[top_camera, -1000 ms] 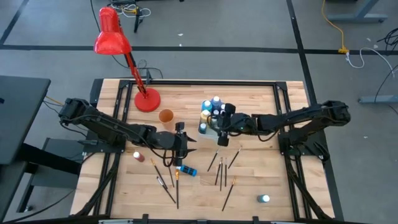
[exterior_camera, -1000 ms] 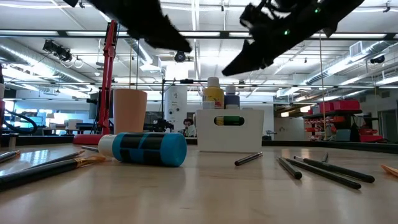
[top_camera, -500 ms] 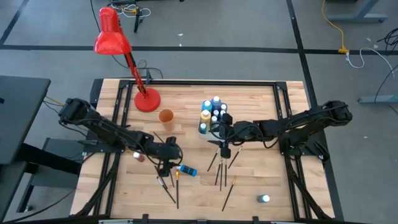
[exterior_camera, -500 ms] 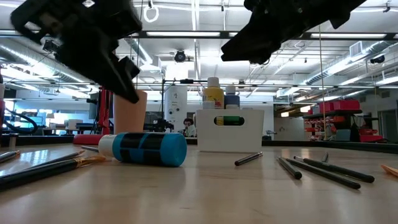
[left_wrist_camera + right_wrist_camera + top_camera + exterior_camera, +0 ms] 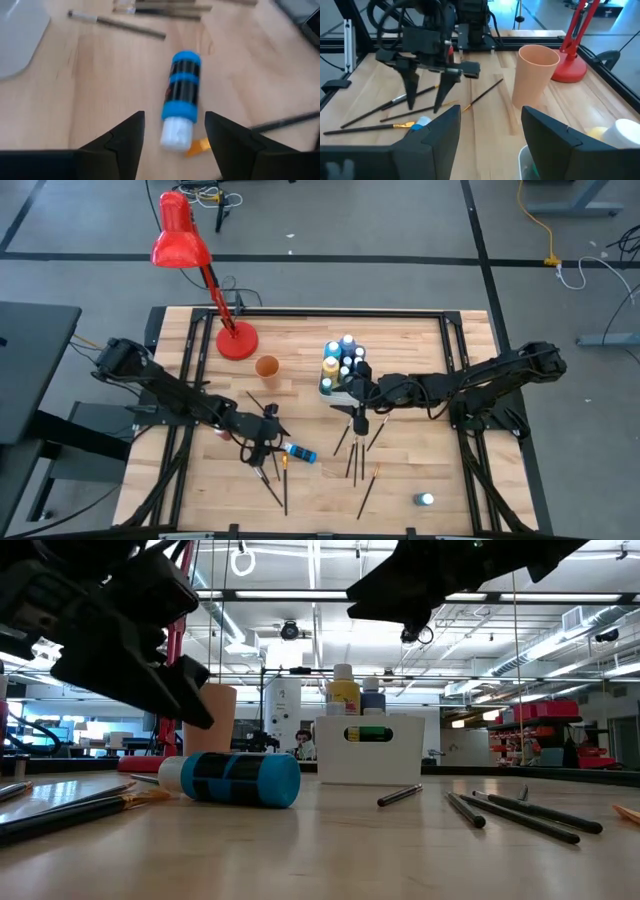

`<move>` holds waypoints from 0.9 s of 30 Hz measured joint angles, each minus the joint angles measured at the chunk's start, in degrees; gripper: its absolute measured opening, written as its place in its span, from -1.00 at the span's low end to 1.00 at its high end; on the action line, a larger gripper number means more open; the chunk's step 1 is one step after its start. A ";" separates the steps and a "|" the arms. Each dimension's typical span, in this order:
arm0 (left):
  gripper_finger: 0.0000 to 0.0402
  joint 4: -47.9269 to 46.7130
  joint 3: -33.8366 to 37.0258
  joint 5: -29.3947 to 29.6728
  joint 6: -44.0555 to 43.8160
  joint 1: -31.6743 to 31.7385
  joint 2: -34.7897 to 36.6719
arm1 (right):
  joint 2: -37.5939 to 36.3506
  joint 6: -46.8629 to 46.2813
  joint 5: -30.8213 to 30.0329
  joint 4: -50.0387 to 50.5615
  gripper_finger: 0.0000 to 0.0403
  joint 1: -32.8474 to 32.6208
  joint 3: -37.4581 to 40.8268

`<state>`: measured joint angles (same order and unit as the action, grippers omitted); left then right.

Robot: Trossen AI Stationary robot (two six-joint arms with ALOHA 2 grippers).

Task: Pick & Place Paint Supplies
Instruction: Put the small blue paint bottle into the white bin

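On the wooden table (image 5: 420,350), near edge: a small bottle with a blue-white top (image 5: 426,500) stands alone; thin dark-handled brushes (image 5: 352,455) lie scattered. Mid-table, a blue black-banded paint bottle with white cap (image 5: 181,99) lies on its side, the left gripper (image 5: 175,131) spread just above it, not touching. Right gripper (image 5: 359,423) open over brushes. Beyond: white bin of capped bottles (image 5: 338,365), peach cup (image 5: 537,75), red desk lamp (image 5: 182,242).

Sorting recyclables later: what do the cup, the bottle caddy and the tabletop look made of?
Cup: matte peach plastic, possibly paper; thin rim, no gloss. Caddy: opaque white plastic, likely; moulded handle slot. Tabletop: light wood planks with visible grain and seams, slight sheen.
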<state>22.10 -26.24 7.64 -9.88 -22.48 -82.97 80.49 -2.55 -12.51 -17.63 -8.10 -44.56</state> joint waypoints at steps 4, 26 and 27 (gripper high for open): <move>0.09 4.80 0.46 -0.22 0.22 -0.41 -4.31 | 0.00 0.02 0.00 -0.22 0.07 0.00 0.00; -0.38 7.55 -1.09 -2.30 -0.43 -0.46 -11.75 | 0.02 0.22 0.31 0.57 0.07 0.00 0.00; -0.38 7.30 -1.31 -2.32 -0.43 -0.46 -11.75 | 0.02 0.13 1.37 0.53 0.07 0.02 0.00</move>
<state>29.40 -27.55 5.32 -10.31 -22.94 -94.72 80.51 -2.41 -11.14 -17.10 -8.08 -44.56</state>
